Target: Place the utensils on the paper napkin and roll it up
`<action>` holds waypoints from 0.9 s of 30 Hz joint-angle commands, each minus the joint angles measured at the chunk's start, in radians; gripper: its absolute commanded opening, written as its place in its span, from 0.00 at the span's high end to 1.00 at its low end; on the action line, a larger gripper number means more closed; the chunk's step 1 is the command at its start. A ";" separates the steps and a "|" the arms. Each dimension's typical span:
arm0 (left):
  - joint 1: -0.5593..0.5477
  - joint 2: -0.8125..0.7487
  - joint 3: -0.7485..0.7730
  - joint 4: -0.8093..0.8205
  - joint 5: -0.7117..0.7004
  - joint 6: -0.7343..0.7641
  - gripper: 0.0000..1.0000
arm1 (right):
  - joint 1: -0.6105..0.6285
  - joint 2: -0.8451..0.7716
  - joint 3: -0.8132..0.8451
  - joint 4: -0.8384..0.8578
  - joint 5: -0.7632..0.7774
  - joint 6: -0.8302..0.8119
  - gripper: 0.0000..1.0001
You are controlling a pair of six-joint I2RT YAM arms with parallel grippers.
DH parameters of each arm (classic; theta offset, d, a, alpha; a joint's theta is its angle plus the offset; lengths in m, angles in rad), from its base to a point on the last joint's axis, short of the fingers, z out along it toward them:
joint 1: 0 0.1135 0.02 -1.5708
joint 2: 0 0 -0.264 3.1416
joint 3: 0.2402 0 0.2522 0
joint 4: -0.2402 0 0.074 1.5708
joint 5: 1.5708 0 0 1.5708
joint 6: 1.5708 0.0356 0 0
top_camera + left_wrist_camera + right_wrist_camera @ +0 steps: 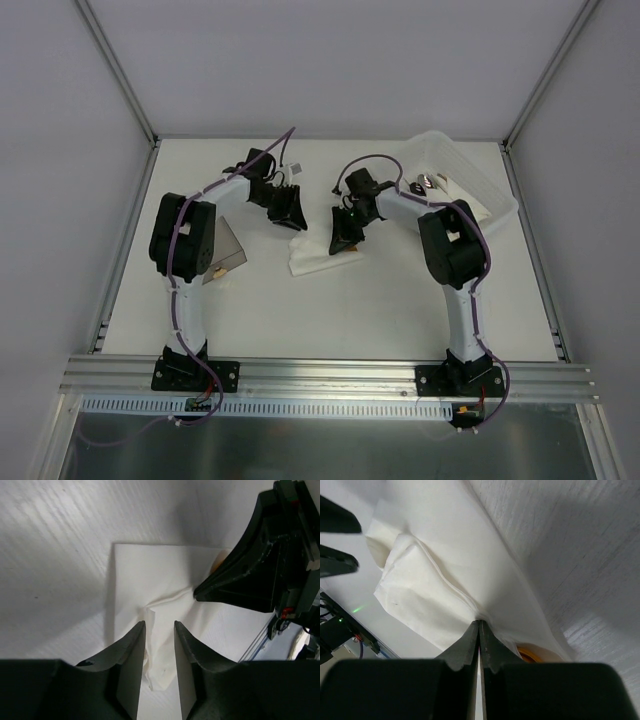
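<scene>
Matte white grained tabletop (400,310), grey panel walls (60,150). Creased soft white paper napkin (435,560) lay mid-table, orange plastic utensil (530,654) peeking from beneath. Right gripper (479,626) pinched napkin fold; left gripper (159,626) stood narrowly parted above it.

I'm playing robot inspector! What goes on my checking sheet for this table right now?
Surface: white table, no spills seen.
Job's things: paper napkin rumpled at the centre; an orange utensil peeks from under its edge.
Clutter: translucent tray at the far right, small shiny bits apparently in it; smoky box beside the left arm.
End effectors: left end effector open just over a napkin fold; right end effector shut on a napkin crease.
Cables: purple cables run along both arms, none on the napkin.
Surroundings: plain white walls; metal rail at the near edge.
</scene>
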 commanded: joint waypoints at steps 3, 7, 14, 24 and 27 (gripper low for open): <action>-0.045 -0.077 -0.065 0.006 0.134 0.043 0.75 | -0.007 0.045 0.034 -0.061 0.084 -0.071 0.95; -0.083 -0.076 -0.111 0.032 0.136 0.017 0.78 | -0.006 0.057 0.060 -0.075 0.069 -0.084 0.95; -0.092 -0.016 -0.134 0.070 0.007 -0.078 0.91 | 0.000 0.068 0.095 -0.079 0.035 -0.171 0.94; -0.060 -0.001 -0.279 0.245 -0.139 -0.333 1.00 | -0.053 -0.134 -0.026 0.150 -0.008 -0.023 0.78; -0.054 -0.017 -0.323 0.279 -0.178 -0.405 1.00 | -0.105 -0.232 -0.133 0.269 -0.077 0.076 0.73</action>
